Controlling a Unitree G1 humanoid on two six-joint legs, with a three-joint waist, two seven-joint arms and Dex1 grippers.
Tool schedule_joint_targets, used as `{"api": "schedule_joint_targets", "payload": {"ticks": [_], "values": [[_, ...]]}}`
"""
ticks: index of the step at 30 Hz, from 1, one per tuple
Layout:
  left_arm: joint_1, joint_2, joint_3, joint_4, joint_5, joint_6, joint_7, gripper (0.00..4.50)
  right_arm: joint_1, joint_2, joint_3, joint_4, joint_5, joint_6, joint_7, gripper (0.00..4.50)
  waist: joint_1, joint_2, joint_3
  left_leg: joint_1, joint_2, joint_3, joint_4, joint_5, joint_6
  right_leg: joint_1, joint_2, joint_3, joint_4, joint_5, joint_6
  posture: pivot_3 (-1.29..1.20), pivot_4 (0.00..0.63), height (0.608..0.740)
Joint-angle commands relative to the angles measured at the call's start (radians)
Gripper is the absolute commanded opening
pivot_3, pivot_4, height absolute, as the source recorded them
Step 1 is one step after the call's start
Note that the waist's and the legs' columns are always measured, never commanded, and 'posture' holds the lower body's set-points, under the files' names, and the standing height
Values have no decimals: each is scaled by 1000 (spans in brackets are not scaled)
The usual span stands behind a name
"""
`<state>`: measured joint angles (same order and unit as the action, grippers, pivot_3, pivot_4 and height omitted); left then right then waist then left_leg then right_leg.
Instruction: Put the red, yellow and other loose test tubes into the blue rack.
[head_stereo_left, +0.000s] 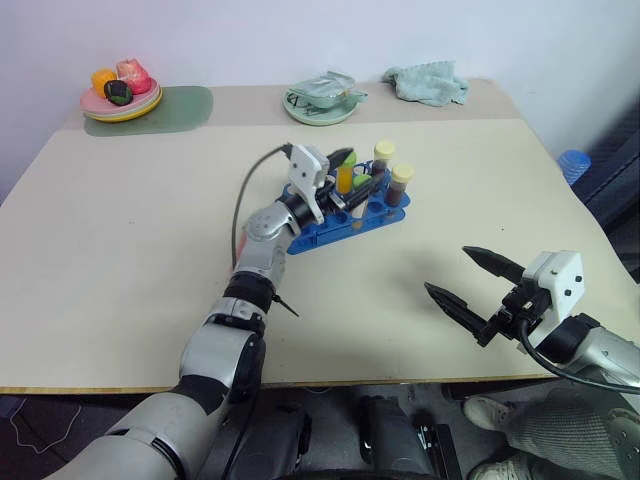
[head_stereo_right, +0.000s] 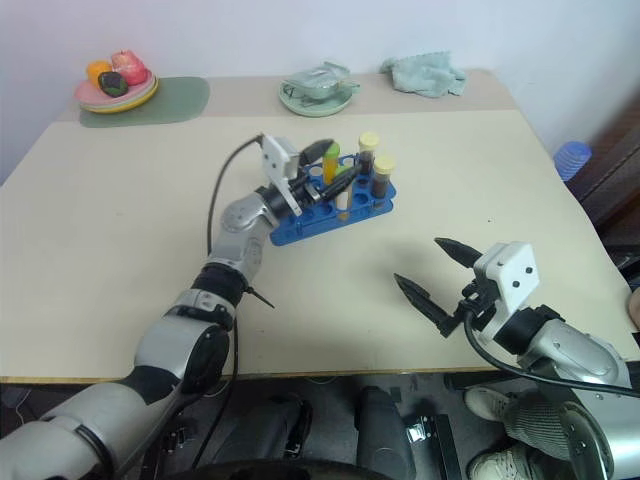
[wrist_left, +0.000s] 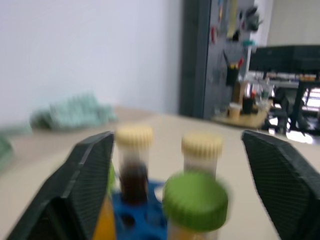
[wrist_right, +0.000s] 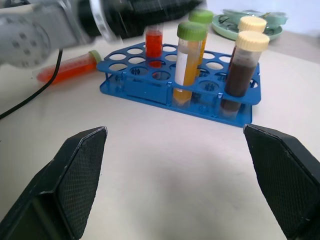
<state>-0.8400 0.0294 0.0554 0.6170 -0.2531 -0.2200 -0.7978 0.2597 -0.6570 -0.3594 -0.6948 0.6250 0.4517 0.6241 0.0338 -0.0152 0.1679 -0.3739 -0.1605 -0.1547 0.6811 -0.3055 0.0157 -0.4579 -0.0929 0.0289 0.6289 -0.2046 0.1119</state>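
Several capped tubes are standing upright in the blue rack (wrist_right: 150, 82) near the middle of the desk (head_stereo_left: 120, 270) — a yellow tube with a green cap (wrist_right: 187, 62), a red tube (wrist_right: 154, 44), and two dark brown tubes with cream caps (wrist_right: 242, 67). One more red tube with a green cap (wrist_right: 67, 67) is lying on its side on the desk just beside the rack, long axis roughly level, cap end pointing toward the rack. The left tool (wrist_left: 175, 190) is hovering over the rack with jaws spread wide, gripping nothing. The right tool (head_stereo_left: 472, 288) is waiting nearer the desk's front edge — also wide open and empty. To finish well, the lying tube probably needs gripping across its middle, tipping upright, then lowering straight into a free hole.
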Motion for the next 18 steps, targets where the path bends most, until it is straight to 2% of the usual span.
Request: {"api": "schedule_joint_targets", "payload": {"ticks": [1, 2, 6, 7, 9, 13, 15, 18], "values": [[24, 44, 35, -307, -79, 243, 123, 4141, -28, -11, 1, 10, 0, -20, 26, 4500, 3, 0, 0, 0, 0, 0, 0, 0, 0, 0, 0, 0, 0, 0, 0, 0, 150, 740], [32, 52, 42, -361, -93, 303, 158, 4141, -33, -13, 3, 14, 0, -19, 31, 4500, 3, 0, 0, 0, 0, 0, 0, 0, 0, 0, 0, 0, 0, 0, 0, 0, 150, 740], [47, 198, 98, -634, -94, 711, 375, 4141, -114, -33, 37, 52, 5, 0, 52, 4500, -3, 0, 0, 0, 1, 1, 0, 0, 0, -1, 1, 2, 1, 0, 0, 0, 150, 740], [40, 233, 104, -669, -119, 854, 404, 4141, -127, -36, 43, 59, 6, 3, 57, 4500, -3, 0, 0, 1, 1, 1, 0, 0, 0, -1, 2, 2, 1, 0, 0, 0, 150, 740], [13, 291, 216, -741, -274, 1172, 463, 4141, -173, -48, 69, 82, 6, 11, 74, 4500, -1, 1, 0, 1, 1, 1, 0, 0, -1, 0, 4, 2, 1, 0, 0, 0, 150, 740], [-67, 429, 257, -754, -244, 1703, 577, 4141, -248, -58, 98, 115, 12, 37, 88, 4500, 0, 0, 0, 0, 1, 1, 0, 0, -1, -1, 5, 2, 1, 0, 0, 0, 150, 740], [-98, 501, 222, -681, -287, 1821, 583, 4141, -278, -59, 110, 124, 14, 52, 85, 4500, 3, -1, 0, 0, 1, 1, 0, 0, -1, -1, 5, 2, 1, 0, 0, 0, 150, 740], [-128, 598, 139, -532, -391, 1834, 606, 4141, -311, -57, 123, 124, 19, 78, 77, 4500, 3, 0, 0, 1, 1, 1, 0, -1, -1, -1, 5, 2, 1, 0, 0, 0, 150, 740]]}}
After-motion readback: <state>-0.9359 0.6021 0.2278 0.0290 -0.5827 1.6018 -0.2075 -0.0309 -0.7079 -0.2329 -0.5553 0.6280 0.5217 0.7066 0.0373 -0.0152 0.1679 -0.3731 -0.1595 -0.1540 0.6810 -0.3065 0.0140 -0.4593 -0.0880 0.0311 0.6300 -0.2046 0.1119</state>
